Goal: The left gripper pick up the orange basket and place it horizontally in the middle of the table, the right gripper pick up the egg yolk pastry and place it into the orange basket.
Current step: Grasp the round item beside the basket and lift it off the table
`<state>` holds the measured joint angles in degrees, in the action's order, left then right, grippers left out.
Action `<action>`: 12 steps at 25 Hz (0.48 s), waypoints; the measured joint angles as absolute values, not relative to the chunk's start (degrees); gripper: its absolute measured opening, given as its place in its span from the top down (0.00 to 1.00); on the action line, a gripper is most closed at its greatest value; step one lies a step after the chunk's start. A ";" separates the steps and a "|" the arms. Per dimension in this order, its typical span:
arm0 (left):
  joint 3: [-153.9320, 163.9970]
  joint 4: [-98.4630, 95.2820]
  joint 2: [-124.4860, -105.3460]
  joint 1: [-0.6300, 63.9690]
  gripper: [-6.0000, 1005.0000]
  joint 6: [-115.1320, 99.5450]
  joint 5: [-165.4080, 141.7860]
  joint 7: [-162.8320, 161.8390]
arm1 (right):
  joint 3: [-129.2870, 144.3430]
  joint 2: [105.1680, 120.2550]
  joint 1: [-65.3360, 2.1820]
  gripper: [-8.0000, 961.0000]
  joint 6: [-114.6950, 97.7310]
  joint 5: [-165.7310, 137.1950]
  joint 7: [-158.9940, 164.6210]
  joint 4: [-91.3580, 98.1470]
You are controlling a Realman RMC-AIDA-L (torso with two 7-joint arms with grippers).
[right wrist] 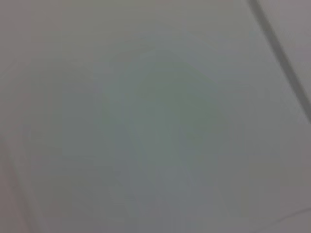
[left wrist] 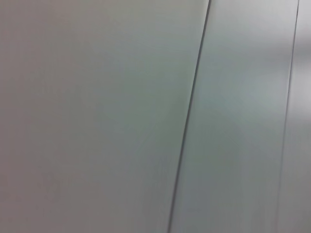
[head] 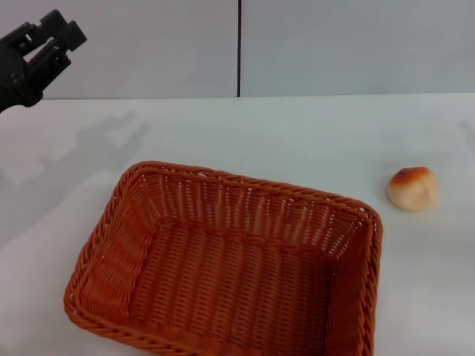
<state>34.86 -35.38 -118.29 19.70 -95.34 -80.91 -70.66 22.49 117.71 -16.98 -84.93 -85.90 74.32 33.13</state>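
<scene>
Head view: left claw [head: 52, 33], fingers apart, hangs high at far left; orange basket [head: 230, 267] sits empty on worktop [head: 297, 133], egg yolk pastry [head: 413, 188] well apart.

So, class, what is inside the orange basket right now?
Nothing: the orange basket shows only its bare woven floor. The pastry sits outside on the table. The basket's nearest edge is cut off.

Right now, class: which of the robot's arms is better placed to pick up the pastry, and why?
Probably the right. The egg yolk pastry lies on the table's right side, beside the orange basket; the left hand is raised at far left.
</scene>
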 joint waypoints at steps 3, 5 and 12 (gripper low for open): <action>34.97 -33.67 -118.37 19.87 0.59 -95.44 -79.43 -67.93 | 22.14 116.68 -17.67 0.31 -88.57 -94.11 84.83 41.17; 35.06 -27.03 -118.45 20.89 0.59 -96.44 -73.69 -58.84 | 22.30 115.19 -19.96 0.31 -91.19 -103.02 93.77 47.75; 35.07 -24.20 -118.39 22.35 0.56 -96.60 -71.57 -55.85 | 22.93 111.60 -29.32 0.31 -94.79 -122.81 104.69 52.70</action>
